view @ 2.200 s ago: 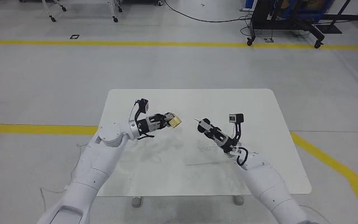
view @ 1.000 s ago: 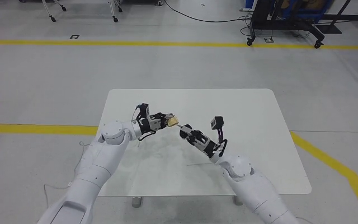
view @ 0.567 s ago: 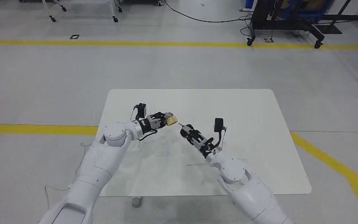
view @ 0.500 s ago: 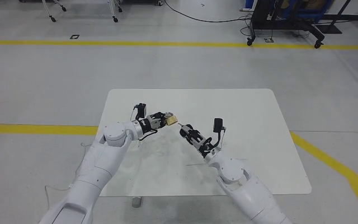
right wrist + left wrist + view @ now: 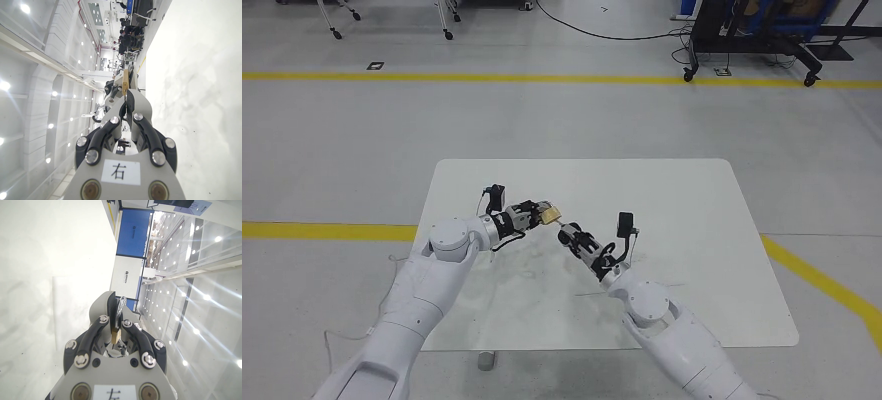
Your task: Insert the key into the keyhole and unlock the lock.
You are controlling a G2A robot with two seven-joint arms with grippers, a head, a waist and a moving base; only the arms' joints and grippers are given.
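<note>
Above the white table (image 5: 692, 200), left of its middle, my left gripper (image 5: 538, 212) is shut on a small brass padlock (image 5: 552, 213). The left wrist view shows the padlock (image 5: 115, 335) pinched between that gripper's (image 5: 118, 309) pads, with a silvery part running toward the fingertips. My right gripper (image 5: 565, 234) sits just beside the lock, shut on a thin silver key (image 5: 125, 98). In the right wrist view the key's tip meets the near end of the padlock (image 5: 125, 81). How deep the key sits in the lock cannot be told.
The tabletop carries faint smudges and nothing else. Both grippers hang above its left-centre, with free room to the right and toward the front edge. Grey floor with yellow lines (image 5: 542, 77) surrounds the table.
The right gripper with the key has moved leftward across the table until the key reaches the padlock. The left gripper and the lock have barely shifted.
</note>
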